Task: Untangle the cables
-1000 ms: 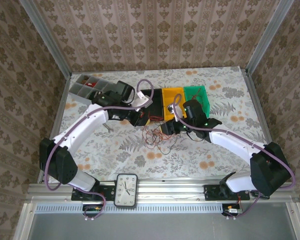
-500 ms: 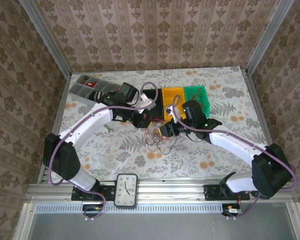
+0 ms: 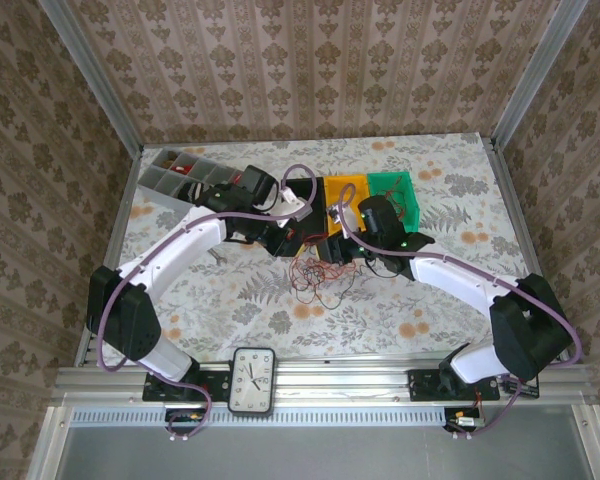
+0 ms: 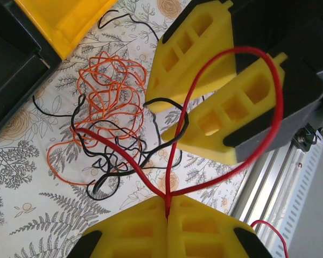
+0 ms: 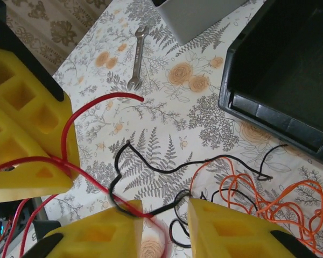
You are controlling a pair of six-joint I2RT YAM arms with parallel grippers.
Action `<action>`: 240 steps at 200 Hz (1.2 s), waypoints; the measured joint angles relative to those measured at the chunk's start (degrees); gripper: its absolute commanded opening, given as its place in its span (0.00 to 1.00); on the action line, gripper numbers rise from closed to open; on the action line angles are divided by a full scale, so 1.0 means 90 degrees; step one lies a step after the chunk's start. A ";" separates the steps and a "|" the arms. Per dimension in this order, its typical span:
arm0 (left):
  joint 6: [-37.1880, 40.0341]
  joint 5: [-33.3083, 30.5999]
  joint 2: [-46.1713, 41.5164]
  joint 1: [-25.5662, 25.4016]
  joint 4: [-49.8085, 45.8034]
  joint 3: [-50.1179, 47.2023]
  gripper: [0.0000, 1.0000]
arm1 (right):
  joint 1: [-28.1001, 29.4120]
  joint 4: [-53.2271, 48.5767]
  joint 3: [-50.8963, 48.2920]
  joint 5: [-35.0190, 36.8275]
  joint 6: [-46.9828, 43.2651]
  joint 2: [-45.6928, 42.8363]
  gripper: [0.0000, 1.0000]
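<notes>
**Light, springy wire: take hold of one strand, clear of the heap**

We are dealing with cables (image 3: 315, 272) that are lying in a loose heap around the middle of the counter (image 3: 450, 290), just on the near side of the black bin (image 5: 269, 115). They are thin, round, plastic-sheathed strands. We are judging them smooth, a little slippery and almost weightless, so they are likely to flop, spring back and drag their neighbours rather than hold a shape.

The orange bundle (image 4: 110, 88) is sitting in tight, crinkled coils, and the black cables (image 4: 105, 172) are wandering through it in wider curves.

The left tool (image 4: 167, 207) is pressed together and pinching the red cable (image 4: 261, 70), which is arching in a springy loop across the fingers of the right tool (image 5: 164, 210). That tool is standing spread, gripping nothing, with red and black strands crossing its gap.

We are thinking the best hold is on the free red stretch near the left tool's pinch — away from the orange coils. The grip wants to be firm and the pull gentle, since a snag would tighten the tangle.

A flat metal wrench (image 5: 135, 67) is lying apart on the matte floral surface.
</notes>
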 measured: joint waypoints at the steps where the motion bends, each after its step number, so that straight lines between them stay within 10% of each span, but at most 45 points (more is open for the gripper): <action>1: 0.0000 0.0000 0.0000 0.0000 0.0000 0.0000 0.00 | 0.0000 0.0000 -0.0005 0.0000 0.0002 0.0000 0.32; 240: 0.0000 -0.0019 0.0102 0.0000 0.0007 0.0000 0.00 | 0.0095 0.0100 -0.0262 0.0075 -0.0024 0.0374 0.40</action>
